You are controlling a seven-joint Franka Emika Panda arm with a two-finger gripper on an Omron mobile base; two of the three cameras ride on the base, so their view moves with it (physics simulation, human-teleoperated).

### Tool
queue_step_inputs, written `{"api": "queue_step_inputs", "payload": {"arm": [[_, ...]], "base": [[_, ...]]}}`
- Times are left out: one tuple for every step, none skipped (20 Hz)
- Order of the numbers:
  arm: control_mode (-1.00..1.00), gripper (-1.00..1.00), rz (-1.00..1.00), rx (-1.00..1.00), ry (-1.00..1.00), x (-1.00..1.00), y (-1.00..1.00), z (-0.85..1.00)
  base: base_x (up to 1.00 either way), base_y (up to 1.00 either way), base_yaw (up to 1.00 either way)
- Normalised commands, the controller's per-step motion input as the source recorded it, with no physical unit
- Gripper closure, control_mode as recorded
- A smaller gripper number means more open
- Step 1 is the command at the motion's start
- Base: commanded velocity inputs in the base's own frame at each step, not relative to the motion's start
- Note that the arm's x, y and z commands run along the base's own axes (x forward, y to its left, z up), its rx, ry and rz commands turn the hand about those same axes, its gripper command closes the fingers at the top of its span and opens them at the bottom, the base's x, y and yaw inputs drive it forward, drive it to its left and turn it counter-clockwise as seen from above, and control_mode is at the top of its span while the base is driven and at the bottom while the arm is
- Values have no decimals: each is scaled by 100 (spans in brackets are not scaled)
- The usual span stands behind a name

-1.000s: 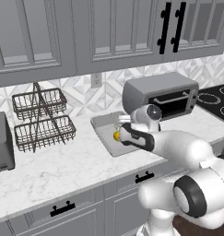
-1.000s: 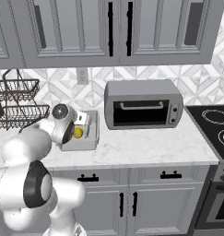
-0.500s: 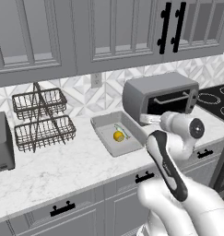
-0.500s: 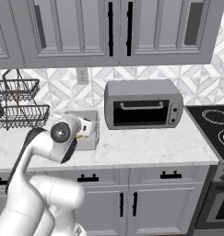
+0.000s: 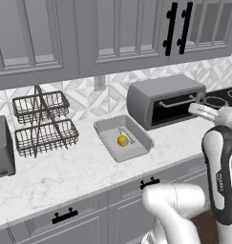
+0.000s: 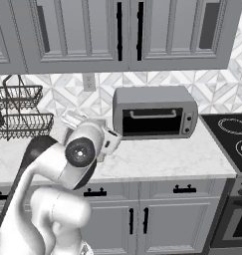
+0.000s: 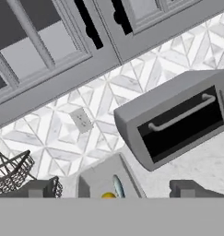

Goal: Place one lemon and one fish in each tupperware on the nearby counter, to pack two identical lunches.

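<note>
Shallow light-grey plastic tupperware [image 5: 122, 138] on white marble surface [image 5: 65, 171] holds yellow lemon [image 5: 122, 140], pale slender fish [image 5: 127, 136]. Tool [image 7: 118, 190] spread, empty. Advice: locate second tray, approach remaining items from above.

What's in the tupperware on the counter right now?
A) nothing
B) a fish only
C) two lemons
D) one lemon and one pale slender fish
D: in the left base view the tupperware holds one lemon with a pale slender fish beside it.
</note>
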Motion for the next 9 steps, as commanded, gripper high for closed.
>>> {"api": "queue_step_inputs", "payload": {"arm": [[-100, -100, 0, 31, -7, -100, -100, 0], [-100, -100, 0, 30, -17, -49, -79, 0], [-100, -100, 0, 33, -20, -69, -92, 0], [-100, -100, 0, 35, -20, -71, -97, 0], [-100, -100, 0, 37, -24, -82, -100, 0], [-100, -100, 0, 38, -24, -85, -100, 0], [-100, -100, 0, 41, -25, -89, -100, -1], [-100, -100, 0, 40, -25, -91, -100, -1], [-100, -100, 0, 39, -27, -91, -100, 0]], "base": [[0, 0, 0], [0, 0, 0], [0, 0, 0], [0, 0, 0], [0, 0, 0], [0, 0, 0], [0, 0, 0], [0, 0, 0], [0, 0, 0]]}}
